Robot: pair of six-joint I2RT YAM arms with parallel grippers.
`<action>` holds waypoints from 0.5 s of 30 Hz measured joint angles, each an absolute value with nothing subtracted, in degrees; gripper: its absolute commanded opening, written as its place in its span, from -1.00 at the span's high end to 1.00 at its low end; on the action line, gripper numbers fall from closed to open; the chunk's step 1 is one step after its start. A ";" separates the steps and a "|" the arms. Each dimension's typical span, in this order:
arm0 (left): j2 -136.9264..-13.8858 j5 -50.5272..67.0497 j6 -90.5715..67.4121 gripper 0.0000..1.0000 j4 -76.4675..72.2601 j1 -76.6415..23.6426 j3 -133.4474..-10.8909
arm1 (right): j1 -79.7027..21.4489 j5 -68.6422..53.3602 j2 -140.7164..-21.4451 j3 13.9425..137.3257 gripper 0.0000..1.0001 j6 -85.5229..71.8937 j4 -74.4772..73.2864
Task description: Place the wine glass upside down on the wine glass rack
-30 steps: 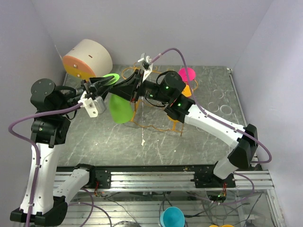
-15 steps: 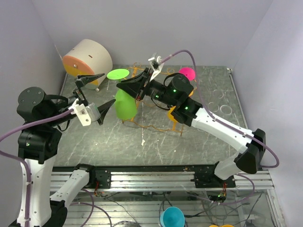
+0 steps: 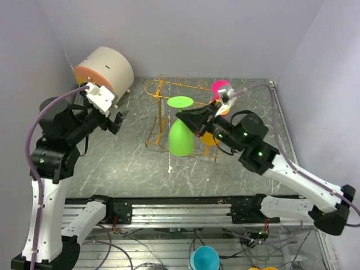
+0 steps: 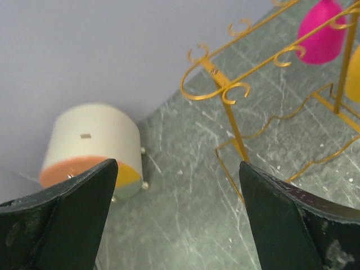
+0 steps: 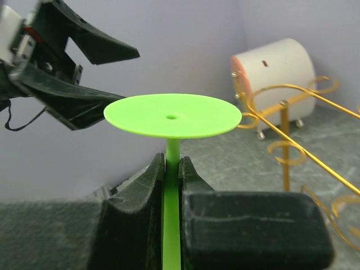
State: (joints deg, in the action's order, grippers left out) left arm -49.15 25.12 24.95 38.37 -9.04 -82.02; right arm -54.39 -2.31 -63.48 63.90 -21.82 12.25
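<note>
The green wine glass (image 3: pixel 180 138) is upside down, bowl low and foot disc (image 5: pixel 172 115) on top. My right gripper (image 3: pixel 189 117) is shut on its thin stem (image 5: pixel 171 185), just under the disc. The golden wire wine glass rack (image 3: pixel 161 90) stands behind and beside the glass; in the right wrist view its looped top rail (image 5: pixel 292 90) lies to the right of the disc, apart from it. My left gripper (image 3: pixel 114 116) hangs open and empty left of the rack, near the drum. Between its fingers (image 4: pixel 62 214) the table shows.
A round cream drum with an orange face (image 3: pixel 104 70) sits at the back left. A pink glass (image 3: pixel 221 87) hangs at the rack's right end and an orange one (image 3: pixel 209 136) sits lower on that side. Grey walls close in on three sides.
My left gripper opened, let go of the glass and drew back left toward the drum. The right gripper carried the glass right and nearer, along the rack's front.
</note>
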 measured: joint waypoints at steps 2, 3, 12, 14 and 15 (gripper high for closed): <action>-49.39 22.68 23.22 -0.99 38.00 -9.04 -79.35 | -54.52 0.54 -59.02 60.88 1.00 -21.65 10.37; -49.39 21.67 22.24 -0.99 37.56 -9.04 -77.82 | -54.57 1.98 -56.84 59.64 1.00 -21.54 9.19; -48.62 20.97 18.61 -0.99 36.23 -8.67 -68.73 | -54.59 12.03 -50.85 54.61 1.00 -19.42 4.43; -48.77 20.97 18.85 -0.99 36.27 -8.64 -68.62 | -54.61 14.13 -51.92 54.61 1.00 -18.87 3.84; -48.93 20.93 18.96 -0.99 36.27 -8.64 -68.62 | -54.61 15.05 -52.38 54.61 1.00 -18.63 3.46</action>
State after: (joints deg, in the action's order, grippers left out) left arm -48.93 20.93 18.96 36.27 -8.64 -68.62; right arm -54.61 15.05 -52.38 54.61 -18.63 3.46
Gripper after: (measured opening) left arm 0.995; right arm 0.058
